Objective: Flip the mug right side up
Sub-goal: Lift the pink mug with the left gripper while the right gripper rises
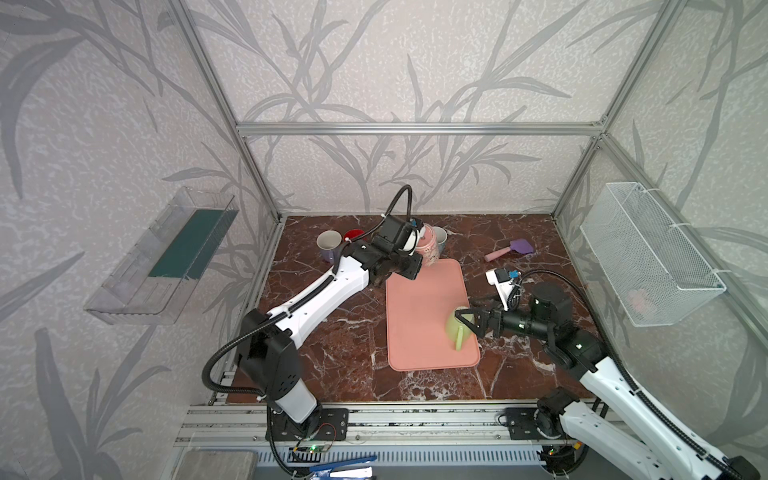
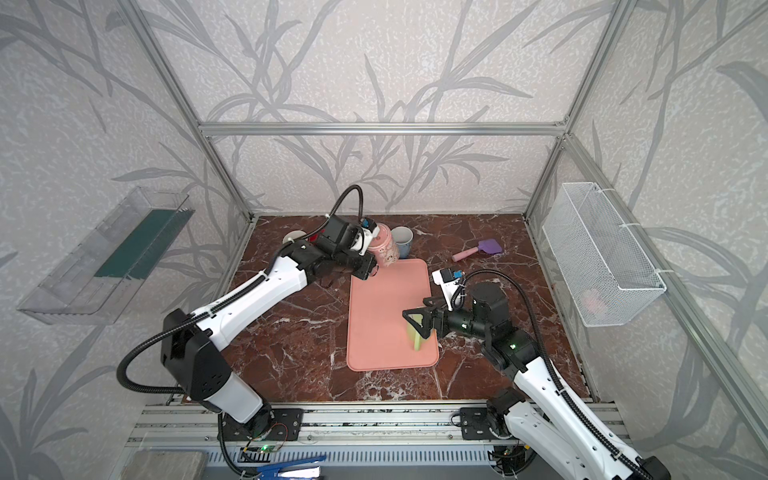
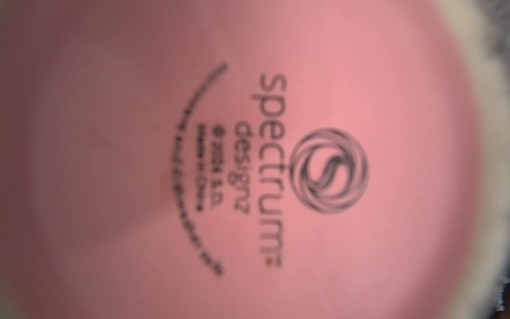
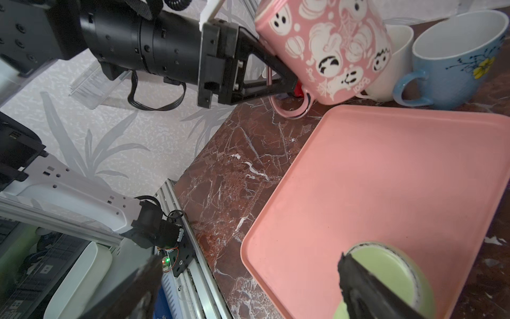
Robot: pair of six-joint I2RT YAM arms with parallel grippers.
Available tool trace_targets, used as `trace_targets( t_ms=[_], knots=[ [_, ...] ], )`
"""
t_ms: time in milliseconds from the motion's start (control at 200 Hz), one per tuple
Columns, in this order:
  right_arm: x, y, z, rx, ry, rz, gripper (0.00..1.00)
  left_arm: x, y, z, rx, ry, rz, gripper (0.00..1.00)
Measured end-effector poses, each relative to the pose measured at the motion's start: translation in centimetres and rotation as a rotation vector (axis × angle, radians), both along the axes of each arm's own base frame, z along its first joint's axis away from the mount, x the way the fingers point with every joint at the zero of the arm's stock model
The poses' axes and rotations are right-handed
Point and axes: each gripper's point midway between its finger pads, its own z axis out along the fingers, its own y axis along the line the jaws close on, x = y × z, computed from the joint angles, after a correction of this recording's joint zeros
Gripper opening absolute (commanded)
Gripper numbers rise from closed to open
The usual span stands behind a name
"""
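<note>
Pink mug (image 3: 248, 165) fills your left wrist view, base toward the lens. Your tabletop (image 1: 332, 332) carries the tray (image 1: 415, 316). Just beyond its far edge your left claw (image 4: 291, 82) is clamped on this mug near the handle, holding it tilted with the mouth slanting down. By that, the turn looks partway: finish rotating, then set it down. A green mug (image 1: 453, 329) sits base-up on the tray, your right claw (image 1: 466, 323) wide open over it, gripping nothing

Near mug (image 1: 452, 328) on tray's (image 1: 424, 307) right side; tilted mug (image 1: 428, 249) behind tray's far edge.
</note>
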Motion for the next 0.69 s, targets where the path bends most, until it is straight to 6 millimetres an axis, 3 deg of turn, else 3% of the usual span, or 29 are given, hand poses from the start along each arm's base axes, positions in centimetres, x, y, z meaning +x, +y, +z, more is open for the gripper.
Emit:
trace_targets(
  t_ms=[140,270,695],
  knots=[
    [0.1,0.4,0.4,0.017,-0.011,0.017,0.97,0.3,1.6,2.8,-0.102,-0.03,0.058,0.0],
    [0.4,0.9,0.6,0.041,-0.007,0.035,0.97,-0.4,2.0,4.1,-0.184,-0.03,0.067,0.0],
    [1.7,2.6,0.9,0.134,0.017,0.079,0.97,-2.1,2.3,5.6,-0.457,0.041,0.076,0.0]
  ],
)
